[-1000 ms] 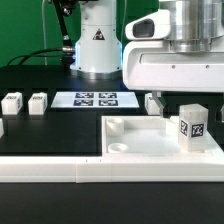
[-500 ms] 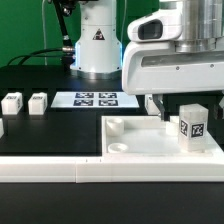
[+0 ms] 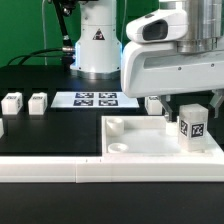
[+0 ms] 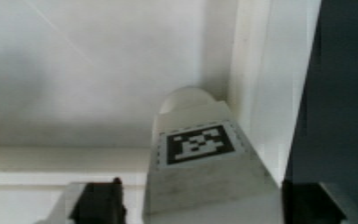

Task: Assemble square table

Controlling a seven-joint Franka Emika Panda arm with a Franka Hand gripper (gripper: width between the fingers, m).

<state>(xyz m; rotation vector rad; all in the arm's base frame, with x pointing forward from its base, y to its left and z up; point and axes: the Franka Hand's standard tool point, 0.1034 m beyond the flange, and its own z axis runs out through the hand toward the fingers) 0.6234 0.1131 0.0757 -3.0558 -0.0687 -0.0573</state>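
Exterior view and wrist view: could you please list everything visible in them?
White plastic square tabletop with raised rim: one, white, exterior view's right.
Short white tagged leg: one, white, upright on the tabletop.
Loose short white legs: two, white, exterior view's left; a third white piece is cut off at the edge.
Marker board: one, white with black tags, behind the tabletop.
Long white border wall: one, white, along the front.
Black table: one, black, beneath everything.
Robot base: one, white, at the back.
Pincer: one, white housing, black fingertips either side of the tagged leg; contact unclear.
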